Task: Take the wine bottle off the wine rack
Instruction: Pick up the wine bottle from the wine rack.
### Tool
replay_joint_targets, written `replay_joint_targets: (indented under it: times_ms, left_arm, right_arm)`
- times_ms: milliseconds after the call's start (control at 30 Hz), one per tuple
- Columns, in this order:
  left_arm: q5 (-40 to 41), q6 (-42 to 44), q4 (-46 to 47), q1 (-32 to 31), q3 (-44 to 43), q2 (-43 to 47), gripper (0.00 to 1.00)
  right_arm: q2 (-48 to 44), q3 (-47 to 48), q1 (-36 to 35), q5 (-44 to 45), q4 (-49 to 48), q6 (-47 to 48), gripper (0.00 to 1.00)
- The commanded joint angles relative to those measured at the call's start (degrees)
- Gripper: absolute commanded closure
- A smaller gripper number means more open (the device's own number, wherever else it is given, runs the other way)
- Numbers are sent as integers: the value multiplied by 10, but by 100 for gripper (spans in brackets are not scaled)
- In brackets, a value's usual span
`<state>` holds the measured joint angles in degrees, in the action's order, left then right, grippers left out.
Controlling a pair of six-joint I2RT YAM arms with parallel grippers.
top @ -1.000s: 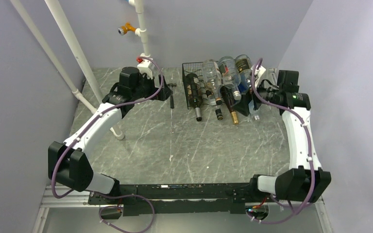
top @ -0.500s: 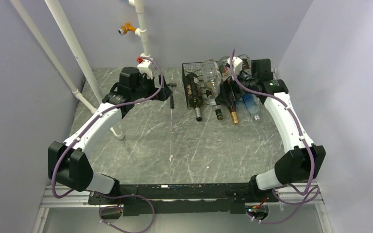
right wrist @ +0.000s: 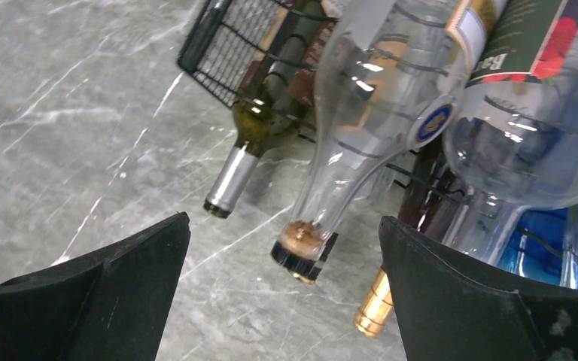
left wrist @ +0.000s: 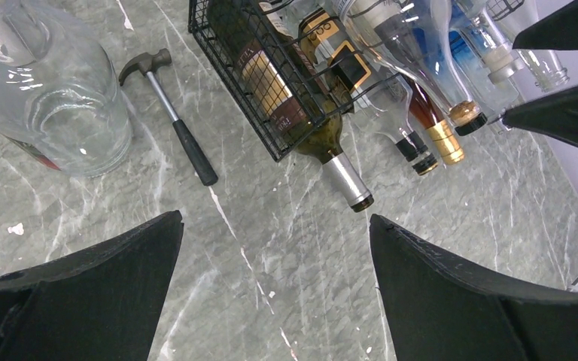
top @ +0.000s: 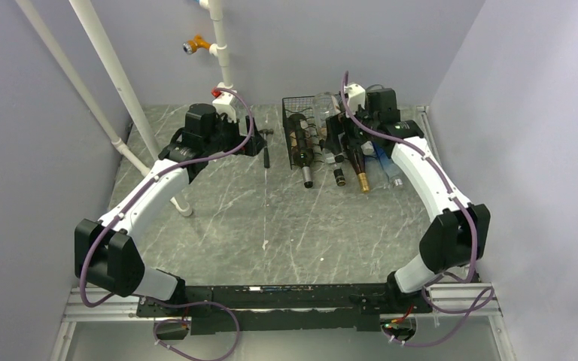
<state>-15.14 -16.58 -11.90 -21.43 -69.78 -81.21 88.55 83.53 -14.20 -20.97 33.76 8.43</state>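
The grey, white-veined worktop (top: 271, 226) carries a black wire wine rack (top: 292, 154) at about 1 o'clock from its middle, with the necks of its bottles (top: 307, 177) pointing out toward 6 o'clock. A black-handled hammer (top: 266, 154) lies flat at about 12 o'clock, just beside the rack at its 9 o'clock. In the left wrist view, a clear glass jar (left wrist: 53, 98) sits at the hammer's 9 o'clock.

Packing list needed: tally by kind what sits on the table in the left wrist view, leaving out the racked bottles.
Wine rack: 1
Hammer: 1
Clear glass jug: 1
Total: 3
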Motion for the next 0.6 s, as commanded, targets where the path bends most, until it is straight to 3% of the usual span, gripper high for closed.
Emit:
replay_joint_targets:
  times_ms: [0, 333, 567]
  left_arm:
    - [4, 12, 4, 1, -22, 11, 0]
    - [7, 15, 2, 1, -22, 11, 0]
    - [10, 17, 1, 1, -22, 14, 0]
  right_arm:
    - [14, 8, -10, 99, -54, -64, 0]
    - [60, 16, -41, 225, -85, -120, 0]
    - [85, 24, -46, 248, -91, -149, 0]
